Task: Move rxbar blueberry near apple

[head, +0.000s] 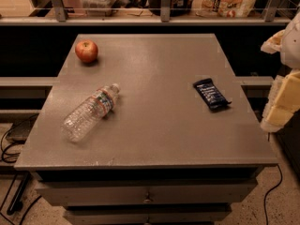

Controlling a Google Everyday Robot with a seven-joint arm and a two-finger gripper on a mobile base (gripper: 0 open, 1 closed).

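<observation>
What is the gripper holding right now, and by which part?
Nothing. The bar, apple and bottle all lie free on the table; the gripper is at the right edge of view, apart from the bar.

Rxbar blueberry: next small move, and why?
Probably swing the gripper left until it is above the rxbar blueberry. The gripper sits by the right edge of the table, not touching the bar. The bar lies flat on the table's right side, far from the apple at the back left.
</observation>
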